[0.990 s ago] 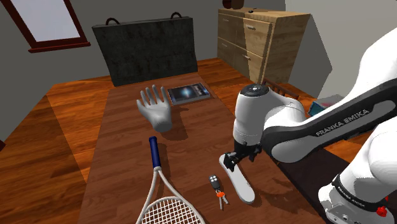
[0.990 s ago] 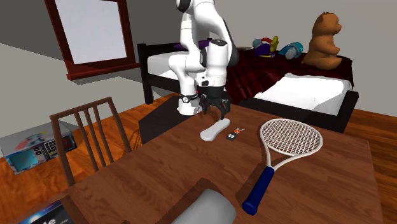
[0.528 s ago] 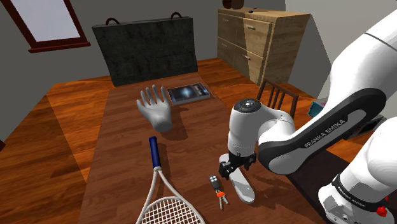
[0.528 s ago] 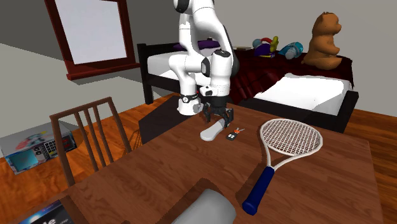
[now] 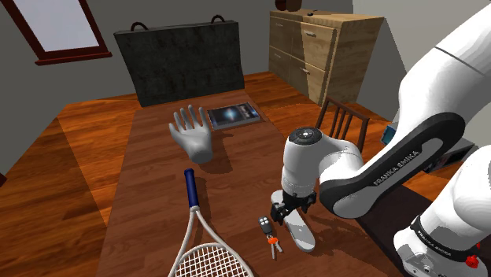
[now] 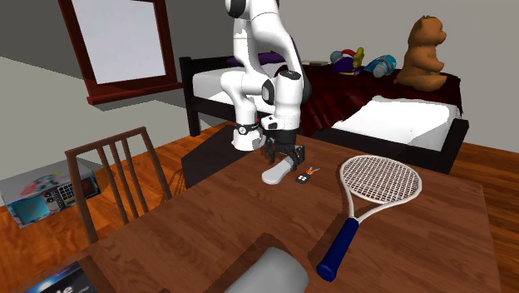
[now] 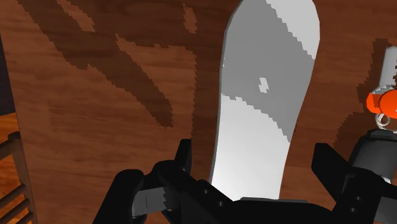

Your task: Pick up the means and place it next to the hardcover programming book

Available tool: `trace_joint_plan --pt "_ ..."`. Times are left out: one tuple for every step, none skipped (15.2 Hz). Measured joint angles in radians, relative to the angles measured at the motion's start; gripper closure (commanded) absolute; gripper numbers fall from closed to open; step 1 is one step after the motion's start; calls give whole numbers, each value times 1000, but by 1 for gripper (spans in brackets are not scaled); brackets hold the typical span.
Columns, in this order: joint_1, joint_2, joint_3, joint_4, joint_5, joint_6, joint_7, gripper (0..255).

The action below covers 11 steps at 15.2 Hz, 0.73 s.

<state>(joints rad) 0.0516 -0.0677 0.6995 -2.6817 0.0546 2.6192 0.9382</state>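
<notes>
A white, flat oblong object (image 5: 299,228) (image 6: 277,173) lies on the wooden table (image 5: 149,185) close to the stand. My gripper (image 5: 285,211) (image 6: 284,159) hangs low over its end, open. In the wrist view the white object (image 7: 267,95) runs between the two fingers of the gripper (image 7: 257,162), which stand apart on either side of it without touching. The book with a dark blue cover (image 5: 233,116) lies at the table's far end, beside a grey hand-shaped glove (image 5: 191,134).
A car key with an orange tag (image 5: 269,231) (image 6: 308,176) (image 7: 380,102) lies right beside the white object. A blue-handled tennis racket (image 5: 198,236) (image 6: 374,181) lies further along. A wooden chair (image 6: 116,179), a black case (image 5: 179,63) and a dresser (image 5: 323,47) surround the table.
The arm has bent down and brought the gripper lower onto the end of the white object. The fingers stayed open and the objects on the table have not moved.
</notes>
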Motion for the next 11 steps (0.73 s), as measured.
trace_joint_plan --pt "0 0 0 0 0 0 0 255" --pt "0 0 0 0 0 0 0 255" --pt "0 0 0 0 0 0 0 255" --pt "0 0 0 0 0 0 0 255" --pt "0 0 0 0 0 0 0 255" --pt "0 0 0 0 0 0 0 255" --pt "0 0 0 0 0 0 0 255" --pt "0 0 0 0 0 0 0 255" --pt "0 0 0 0 0 0 0 255" --pt "0 0 0 0 0 0 0 255" --pt "0 0 0 0 0 0 0 255"
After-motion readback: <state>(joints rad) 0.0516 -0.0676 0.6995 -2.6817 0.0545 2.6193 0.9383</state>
